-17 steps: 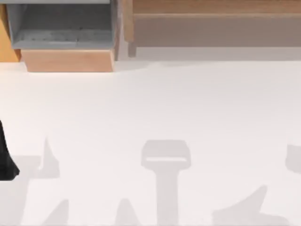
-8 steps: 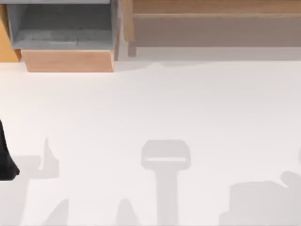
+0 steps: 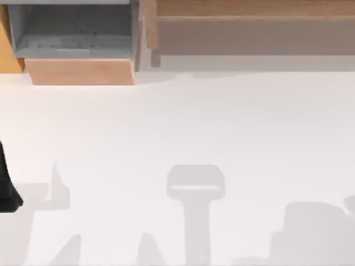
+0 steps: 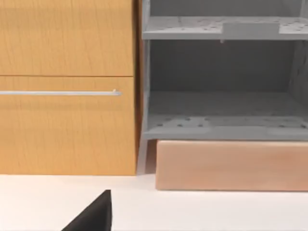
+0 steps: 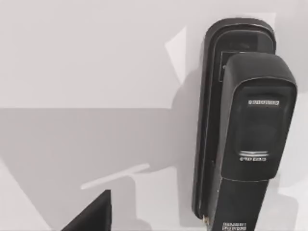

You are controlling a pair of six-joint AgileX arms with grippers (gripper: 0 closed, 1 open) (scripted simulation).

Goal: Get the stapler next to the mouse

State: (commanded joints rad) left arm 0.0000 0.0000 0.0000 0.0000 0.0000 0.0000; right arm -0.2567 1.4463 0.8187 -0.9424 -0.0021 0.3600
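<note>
Two grippers, and I cannot tell for either one whether the jaws are spread or pressed together.

Right gripper [image 5: 91, 215]: just a black wedge of its body at the edge of the right wrist view. It hangs above the white surface [image 5: 86, 57], apart from the stapler [image 5: 243, 125], nothing pinched that I can see.

Stapler: black, long, lying flat on the surface, top arm down over the base, small pale lettering on the top arm. It sits under the right wrist camera, beside the wedge and not touching it. Grey shadow covers the surface next to it, with one thin bright streak through the shadow.

Left gripper [image 4: 91, 215]: same sort of black wedge in the left wrist view, low over the surface. It faces the wooden cabinet [image 4: 67, 125] with its thin metal handle [image 4: 57, 93]. A grey shelf unit [image 4: 221, 86] stands just beside the cabinet on a pale wood block [image 4: 231, 166].

Top view: a dark piece of the left arm [image 3: 6, 188] shows at the left edge, parked. Shelf unit and wood block are at the far left, a long wooden ledge [image 3: 249, 22] runs along the far right. Large blocky shadow [image 3: 316, 233] at the near right corner, T-shaped shadow [image 3: 195, 188] near the middle.
</note>
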